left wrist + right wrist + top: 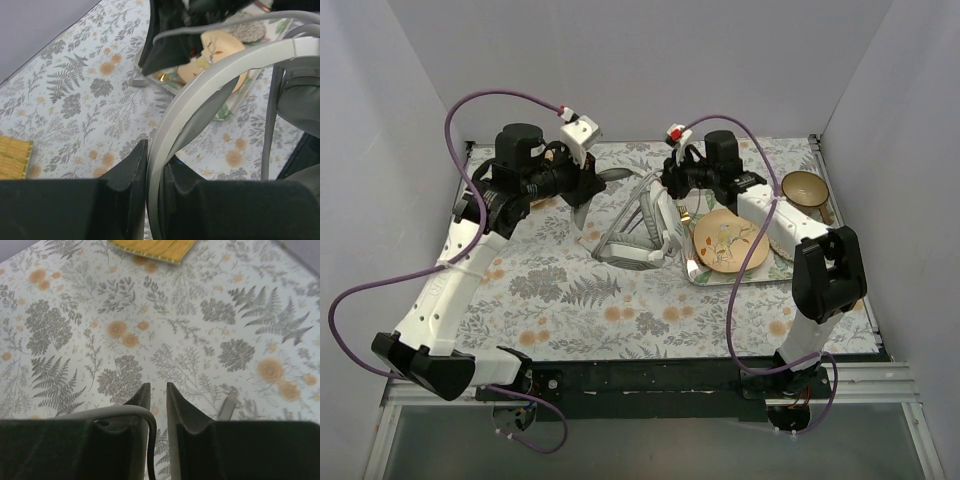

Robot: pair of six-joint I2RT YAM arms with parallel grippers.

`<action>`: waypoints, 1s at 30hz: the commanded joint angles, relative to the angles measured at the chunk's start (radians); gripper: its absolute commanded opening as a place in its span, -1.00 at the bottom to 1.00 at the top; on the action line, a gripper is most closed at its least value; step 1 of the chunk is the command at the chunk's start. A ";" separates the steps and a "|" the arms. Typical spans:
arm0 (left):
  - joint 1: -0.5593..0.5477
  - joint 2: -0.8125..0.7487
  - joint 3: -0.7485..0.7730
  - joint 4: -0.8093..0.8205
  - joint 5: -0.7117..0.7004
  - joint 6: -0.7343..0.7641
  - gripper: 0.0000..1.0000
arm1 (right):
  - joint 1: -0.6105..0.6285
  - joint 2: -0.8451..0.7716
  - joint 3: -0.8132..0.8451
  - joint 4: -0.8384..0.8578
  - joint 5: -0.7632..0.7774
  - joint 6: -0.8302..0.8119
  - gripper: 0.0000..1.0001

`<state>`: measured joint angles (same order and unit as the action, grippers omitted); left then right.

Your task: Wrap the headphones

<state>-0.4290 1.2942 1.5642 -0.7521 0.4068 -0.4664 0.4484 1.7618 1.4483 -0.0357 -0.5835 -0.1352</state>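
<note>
The light grey headphones [638, 235] hang in the air above the flowered cloth at mid-table, earcups down and headband up. My left gripper [582, 208] is shut on the headband [210, 75]; in the left wrist view the band runs up from between the tips of that gripper [155, 150]. An earcup [300, 100] and the thin grey cord [269, 125] hang at the right. My right gripper [672, 190] is just right of the headphones. In the right wrist view, that gripper [156, 387] has its jaws nearly closed. The cord [115, 412] loops over the left finger and drops between them.
A metal tray [692, 272] with a tan plate [725, 240] lies right of the headphones, and a brown bowl [805, 188] stands beyond it. A yellow mat [155, 247] lies at the far edge and also shows in the left wrist view [12, 157]. White walls enclose three sides.
</note>
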 commanded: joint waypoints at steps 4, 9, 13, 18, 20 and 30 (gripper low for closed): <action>-0.008 -0.044 0.177 0.033 0.110 -0.146 -1.00 | 0.021 -0.021 -0.206 0.396 -0.139 0.169 -0.28; -0.008 -0.026 0.252 0.057 0.052 -0.186 -1.00 | 0.027 0.001 -0.269 0.467 -0.136 0.216 -0.14; -0.008 -0.007 0.301 0.079 -0.017 -0.213 -1.00 | 0.035 0.028 -0.308 0.516 -0.125 0.240 -0.12; -0.008 0.019 0.368 0.112 -0.072 -0.251 -1.00 | 0.053 0.042 -0.342 0.602 -0.075 0.269 -0.10; -0.008 0.037 0.396 0.120 -0.103 -0.268 -1.00 | 0.059 0.048 -0.359 0.644 -0.049 0.282 -0.09; -0.008 0.083 0.514 0.145 -0.111 -0.290 -1.00 | 0.111 0.070 -0.425 0.737 0.051 0.226 0.29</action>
<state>-0.4343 1.3933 2.0151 -0.6800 0.3122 -0.7033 0.5426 1.8351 1.0622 0.6060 -0.5751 0.1459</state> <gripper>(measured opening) 0.121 0.629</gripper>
